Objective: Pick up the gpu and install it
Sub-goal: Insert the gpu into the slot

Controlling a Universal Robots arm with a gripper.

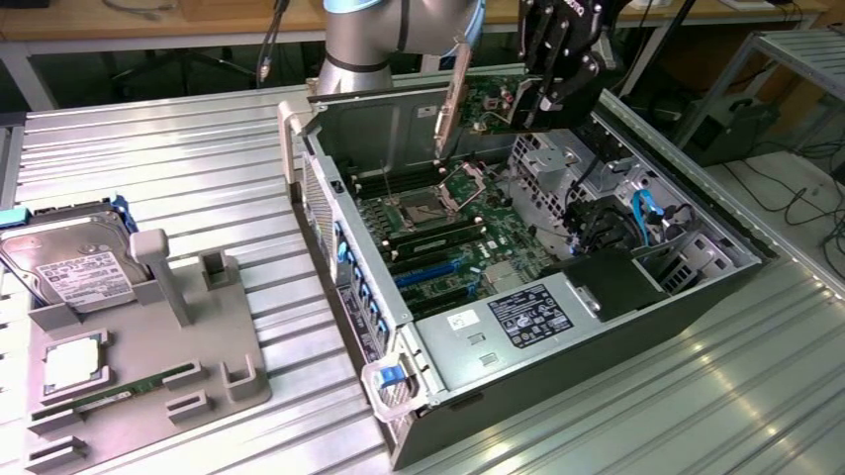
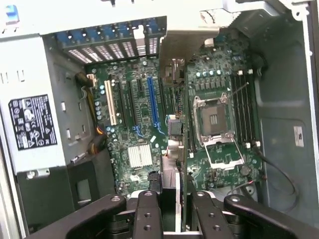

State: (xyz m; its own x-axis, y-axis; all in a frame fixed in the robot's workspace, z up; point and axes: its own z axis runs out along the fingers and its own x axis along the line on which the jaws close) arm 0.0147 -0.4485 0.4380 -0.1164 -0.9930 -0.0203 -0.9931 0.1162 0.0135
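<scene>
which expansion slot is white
The white slot farthest from the CPU socket, beside the yellow cables; the rest are black, plus a blue slot.

Green gpu (image 1: 492, 104), grey ribbed table (image 1: 172, 168)

Free room above motherboard (image 1: 496, 223); cables (image 1: 643, 210) alongside.

- Exterior view: we look down from high at the whole open case (image 1: 568, 406) on the table (image 1: 158, 148).
- Wrist view: we look close, past the gripper (image 2: 176, 216), into it; both share the motherboard (image 1: 442, 233).
</scene>
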